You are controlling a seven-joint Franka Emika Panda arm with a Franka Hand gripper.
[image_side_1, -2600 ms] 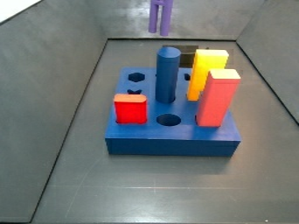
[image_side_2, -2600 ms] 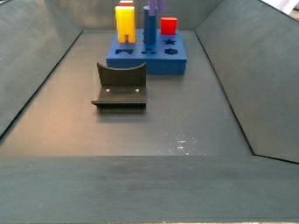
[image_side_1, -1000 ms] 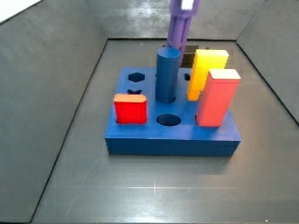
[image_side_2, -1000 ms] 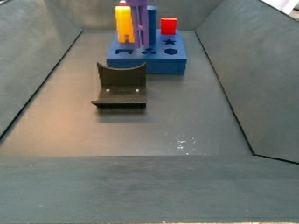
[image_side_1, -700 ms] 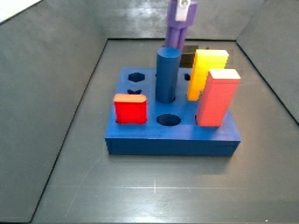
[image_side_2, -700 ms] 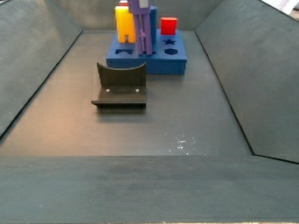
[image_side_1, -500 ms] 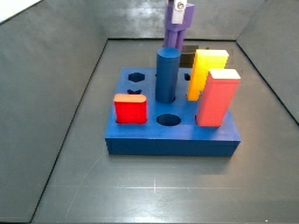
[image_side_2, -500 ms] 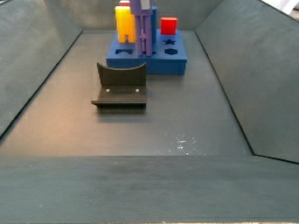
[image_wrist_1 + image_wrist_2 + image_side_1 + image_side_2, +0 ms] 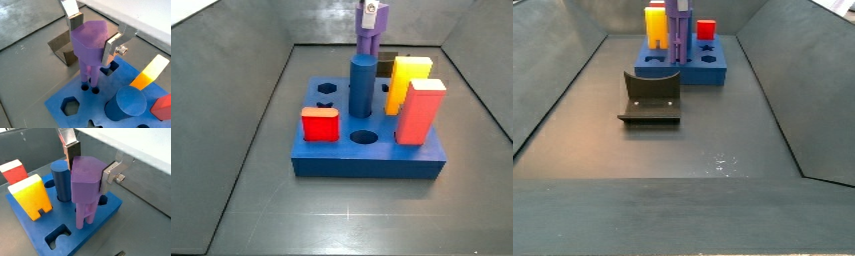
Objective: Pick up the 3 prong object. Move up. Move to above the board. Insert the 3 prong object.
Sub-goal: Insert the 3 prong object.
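The 3 prong object [image 9: 89, 47] is a tall purple piece hanging upright, prongs down, with my gripper [image 9: 93, 37] shut on its solid top end. Its prong tips hover just above the top face of the board [image 9: 61, 95] near small dark holes. In the other wrist view the 3 prong object [image 9: 85, 188] stands beside the blue cylinder [image 9: 61, 178] over the board [image 9: 103, 230]. In a side view the gripper [image 9: 370, 12] holds the 3 prong object [image 9: 368, 40] behind the blue cylinder [image 9: 364, 85], which hides its lower part. Board [image 9: 365, 160].
The board carries a yellow block [image 9: 409, 75], a tall orange block [image 9: 420, 110] and a red cube [image 9: 321, 123], with an open round hole [image 9: 365, 137] and a hexagonal hole [image 9: 326, 89]. The fixture [image 9: 651, 97] stands on the floor before the board [image 9: 687, 68]. Grey walls surround the floor.
The gripper has lowered the 3 prong object behind the blue cylinder.
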